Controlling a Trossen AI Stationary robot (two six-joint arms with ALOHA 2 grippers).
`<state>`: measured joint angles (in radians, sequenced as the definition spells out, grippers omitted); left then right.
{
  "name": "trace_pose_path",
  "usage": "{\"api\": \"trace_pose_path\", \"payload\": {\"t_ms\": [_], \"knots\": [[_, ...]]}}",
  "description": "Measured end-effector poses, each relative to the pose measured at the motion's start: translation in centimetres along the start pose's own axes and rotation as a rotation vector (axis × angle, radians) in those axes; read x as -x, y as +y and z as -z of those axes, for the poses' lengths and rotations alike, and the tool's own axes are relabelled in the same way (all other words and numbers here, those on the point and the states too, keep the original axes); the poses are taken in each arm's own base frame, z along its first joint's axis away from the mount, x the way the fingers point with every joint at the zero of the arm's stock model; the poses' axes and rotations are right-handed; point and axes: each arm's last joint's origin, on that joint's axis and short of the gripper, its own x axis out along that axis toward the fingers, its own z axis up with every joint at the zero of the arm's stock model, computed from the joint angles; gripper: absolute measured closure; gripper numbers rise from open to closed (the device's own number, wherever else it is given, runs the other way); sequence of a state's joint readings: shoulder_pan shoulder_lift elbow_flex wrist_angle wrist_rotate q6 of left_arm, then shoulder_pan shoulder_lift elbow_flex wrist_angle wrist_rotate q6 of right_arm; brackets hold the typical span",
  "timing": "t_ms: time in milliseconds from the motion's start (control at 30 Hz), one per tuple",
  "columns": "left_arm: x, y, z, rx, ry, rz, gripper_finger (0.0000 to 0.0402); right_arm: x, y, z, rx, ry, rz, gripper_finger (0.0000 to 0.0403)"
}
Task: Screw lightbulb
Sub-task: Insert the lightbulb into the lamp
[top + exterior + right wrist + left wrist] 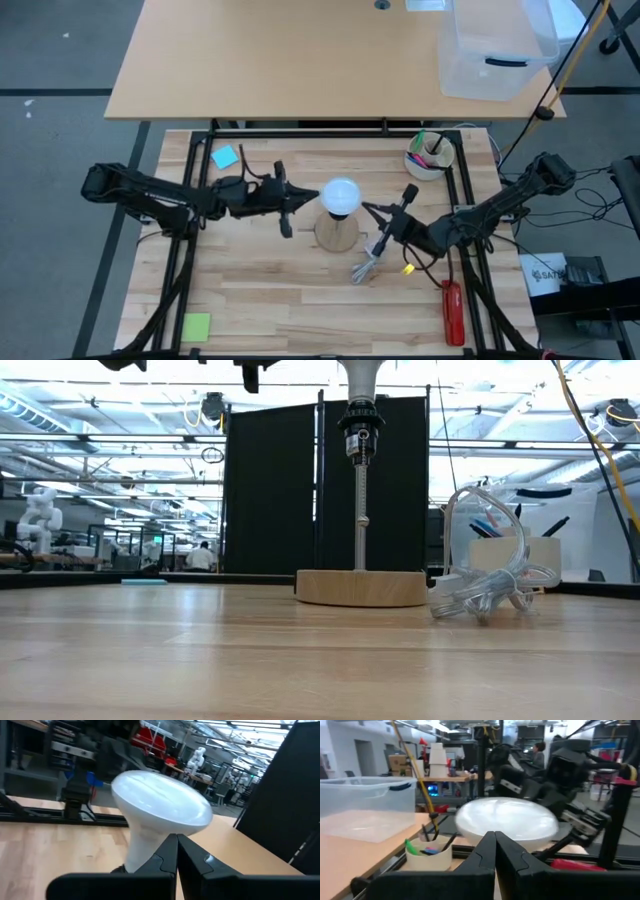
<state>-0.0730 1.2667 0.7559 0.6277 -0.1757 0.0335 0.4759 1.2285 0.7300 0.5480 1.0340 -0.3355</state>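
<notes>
Both pairs of jaws are clenched tight on nothing. The left gripper [288, 200] hangs just left of the lightbulb [341, 195], its two dark fingers [492, 852] pressed flat together in its wrist view with the white globe right beyond them. The right gripper [385, 222] hangs just right of the bulb and slightly nearer, its fingers [175, 852] likewise pressed together, the bulb's globe and tapering neck directly past them. Neither gripper touches the bulb.

The lightbulb stands upright at the middle of the table, seated in the black socket [360, 430] on top of a thin metal stem [360, 510] that rises from the round wooden base [360, 587]. In the low view only the neck of the bulb shows at the top edge.

Just right of the base, on the near side, lies a coil of clear cable [490, 585]. Farther right and far back stands a white cup of pens [429, 155]. A red tool [451, 310] lies near the right edge, a blue note [225, 156] far left, a green note [196, 326] near left. On the far desk sits a clear plastic bin [495, 45].
</notes>
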Motion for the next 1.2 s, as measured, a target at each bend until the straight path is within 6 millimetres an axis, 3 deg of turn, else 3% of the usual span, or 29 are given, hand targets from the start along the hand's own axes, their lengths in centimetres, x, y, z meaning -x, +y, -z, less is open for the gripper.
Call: {"api": "trace_pose_path", "payload": {"t_ms": [400, 733, 1200], "knots": [[0.3, -1.7, -0.1, 0.001, -0.006, 0.06, 0.0401, -1.6, -1.3, 0.3, -0.004, 0.021, 0.086, 0.0403], [0.0, -1.9, 0.3, 0.014, -0.003, 0.067, 0.0401, -3.2, -2.5, 0.4, -0.017, -0.014, 0.073, 0.0403], [-0.8, -1.6, 1.0, 0.003, -0.023, 0.07, 0.0401, -3.5, -2.7, 0.4, -0.019, -0.028, 0.048, 0.0403]]}}
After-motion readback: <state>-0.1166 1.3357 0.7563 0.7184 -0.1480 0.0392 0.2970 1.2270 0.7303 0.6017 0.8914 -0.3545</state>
